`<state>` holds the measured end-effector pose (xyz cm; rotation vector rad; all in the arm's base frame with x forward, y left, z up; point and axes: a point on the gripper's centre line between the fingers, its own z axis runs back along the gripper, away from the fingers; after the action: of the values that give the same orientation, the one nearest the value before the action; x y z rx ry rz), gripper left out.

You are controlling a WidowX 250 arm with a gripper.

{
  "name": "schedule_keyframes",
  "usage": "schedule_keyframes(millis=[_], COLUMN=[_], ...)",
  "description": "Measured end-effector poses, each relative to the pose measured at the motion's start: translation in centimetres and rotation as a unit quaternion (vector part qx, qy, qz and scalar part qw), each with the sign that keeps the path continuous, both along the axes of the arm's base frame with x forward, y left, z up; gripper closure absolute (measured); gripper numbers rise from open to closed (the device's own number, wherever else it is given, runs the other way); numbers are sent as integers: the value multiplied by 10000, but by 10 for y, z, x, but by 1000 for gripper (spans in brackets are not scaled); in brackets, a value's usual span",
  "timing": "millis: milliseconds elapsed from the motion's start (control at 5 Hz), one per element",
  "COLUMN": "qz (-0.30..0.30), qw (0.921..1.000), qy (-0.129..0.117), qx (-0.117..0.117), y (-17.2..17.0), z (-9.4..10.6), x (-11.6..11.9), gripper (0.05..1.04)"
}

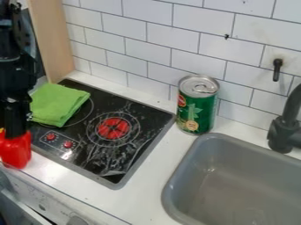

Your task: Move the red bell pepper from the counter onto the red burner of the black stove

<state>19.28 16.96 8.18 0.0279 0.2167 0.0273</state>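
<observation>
The hand [16, 132], with its red fingertips, is by the stove's [111, 151] near-left side, though I can't tell if it's open or closed. The red thing looks light, smooth and perhaps slippery — probably plastic — so its upright sides, around mid-height, seem the safest hold.

No words or numbers can be read. The can [197, 94], just right of the stove [110, 104], bears a green label [203, 115] with a red emblem [181, 100] at its upper left and a pale round mark [191, 125] lower down; its print is too small to make out. On the stove, a thin outline [63, 136] frames two red dials [68, 144].
</observation>
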Motion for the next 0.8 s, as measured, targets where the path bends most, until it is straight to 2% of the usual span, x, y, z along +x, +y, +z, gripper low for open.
schedule_keyframes(millis=[200, 400, 600, 800], qz=[-7, -24, -200, -596], qw=[10000, 10000, 9998, 9956], qy=[33, 72, -80, -728], qx=[-3, -2, 30, 26], y=[-1, -2, -11, -33], z=[-1, 1, 18, 59], x=[-1, -2, 5, 32], gripper=[696, 855, 928, 972])
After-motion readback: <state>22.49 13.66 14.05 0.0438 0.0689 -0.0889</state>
